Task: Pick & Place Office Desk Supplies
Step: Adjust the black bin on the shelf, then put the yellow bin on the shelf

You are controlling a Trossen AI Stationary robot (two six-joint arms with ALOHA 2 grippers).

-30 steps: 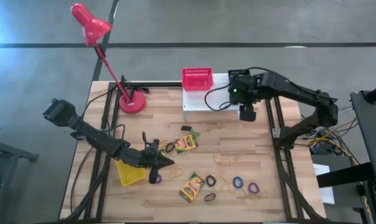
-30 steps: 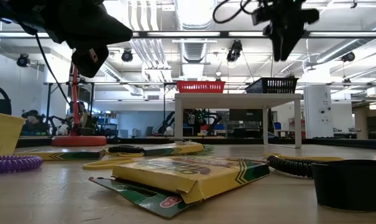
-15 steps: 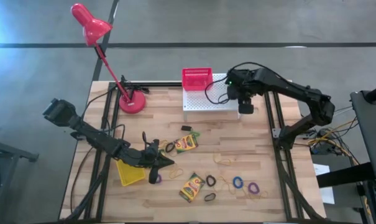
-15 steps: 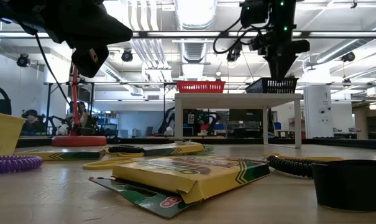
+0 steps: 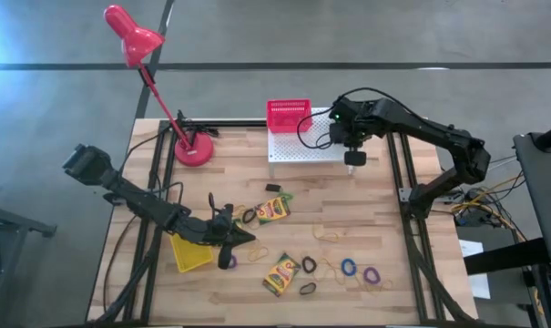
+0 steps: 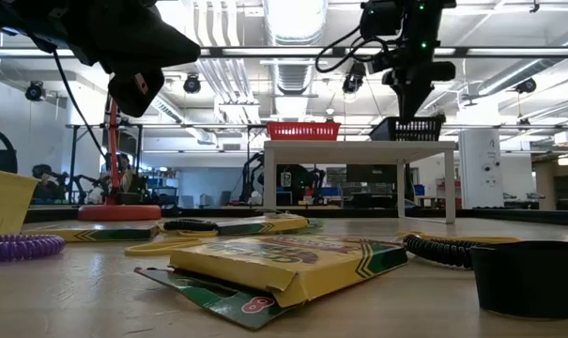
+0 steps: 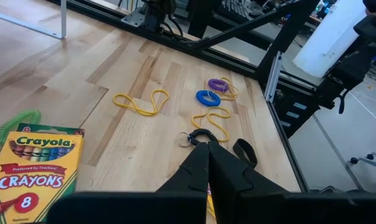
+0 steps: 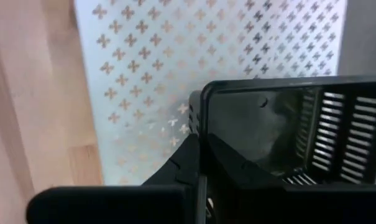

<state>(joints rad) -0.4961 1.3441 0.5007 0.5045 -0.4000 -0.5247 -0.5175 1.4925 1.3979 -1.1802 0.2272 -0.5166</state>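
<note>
The right gripper (image 8: 199,158) has its jaws pinched on the rim of the black mesh basket (image 8: 299,130) on the white shelf (image 8: 175,56); the arm hides most of it from above. The left gripper (image 7: 207,163), jaws shut and empty, hovers over the tabletop (image 7: 88,81) above the loops.

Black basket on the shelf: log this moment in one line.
right tool: shut on black basket rim | basket: on white shelf | left tool: shut, empty, above table
</note>
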